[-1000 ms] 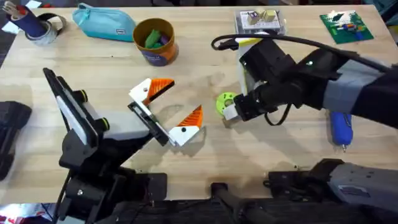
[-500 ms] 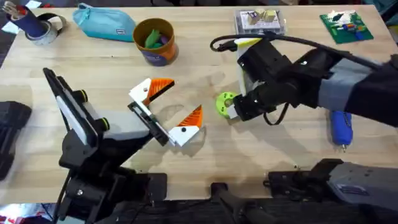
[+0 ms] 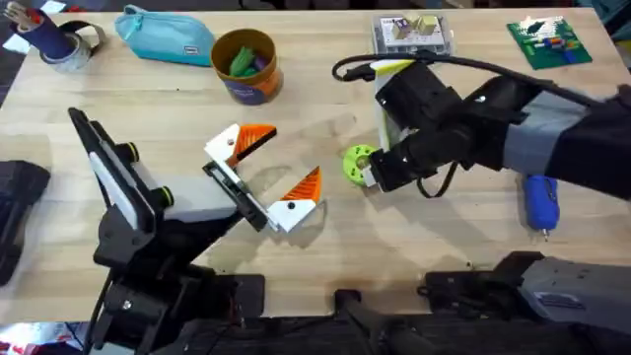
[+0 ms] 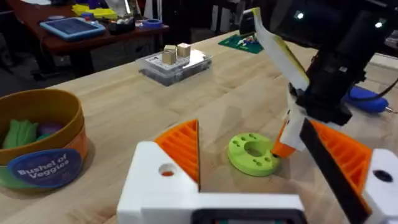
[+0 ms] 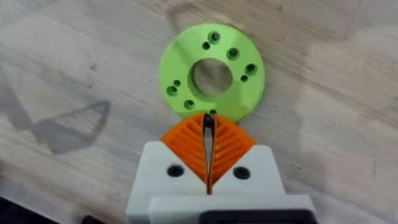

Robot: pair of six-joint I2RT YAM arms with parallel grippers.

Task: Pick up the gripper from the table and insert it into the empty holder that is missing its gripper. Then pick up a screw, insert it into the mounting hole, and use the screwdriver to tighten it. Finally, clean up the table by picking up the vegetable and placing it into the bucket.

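Note:
A lime-green round plate (image 5: pixel 212 79) with a large centre hole and several small holes lies flat mid-table. My right gripper (image 5: pixel 209 134) is at its near rim, orange pads shut on a thin dark screw whose tip sits by a small rim hole. My left gripper (image 3: pixel 286 158) hovers open to the plate's left, holding nothing. The blue screwdriver (image 3: pixel 540 202) lies at the right, partly under the right arm. The yellow bucket (image 3: pixel 245 65) with its purple band stands at the back, a green vegetable (image 4: pixel 18 134) inside. The loose gripper and holder are out of view.
A teal zip pouch (image 3: pixel 166 35) lies left of the bucket, with a tape roll (image 3: pixel 61 45) at the far left corner. At the back right sit a clear box (image 3: pixel 412 35) with small blocks and a green board (image 3: pixel 549 41).
The right gripper has closed at the plate's rim. The left arm and the loose objects have not moved.

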